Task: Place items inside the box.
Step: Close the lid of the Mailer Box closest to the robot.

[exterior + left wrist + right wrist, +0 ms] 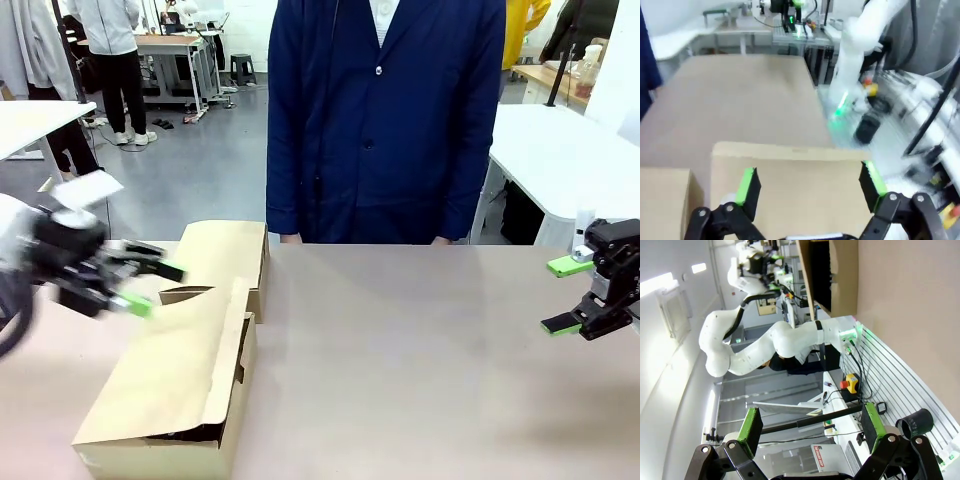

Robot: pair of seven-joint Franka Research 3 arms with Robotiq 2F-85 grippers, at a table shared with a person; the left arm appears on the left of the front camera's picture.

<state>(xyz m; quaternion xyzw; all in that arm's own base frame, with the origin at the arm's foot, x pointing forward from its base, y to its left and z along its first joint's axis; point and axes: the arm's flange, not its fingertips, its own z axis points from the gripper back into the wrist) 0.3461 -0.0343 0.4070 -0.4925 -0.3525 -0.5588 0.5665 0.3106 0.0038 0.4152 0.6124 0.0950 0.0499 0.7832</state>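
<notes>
Over the table's near left corner, left gripper [140,285] hovers spread and empty above the cardboard box [190,370], items unseen inside its dark opening; right gripper [568,296] spread, empty; best approach slowly, centred over the opening.

White rounded arm [765,342], black band; black jaws, green pads [751,426]; person's navy coat [385,110].

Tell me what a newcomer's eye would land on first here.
The long cardboard box at the table's near left, lid folded over, with the left end effector open and motion-blurred just above it. Beyond the table stands a person in a dark blue coat; the right end effector hangs open at the right edge.
</notes>
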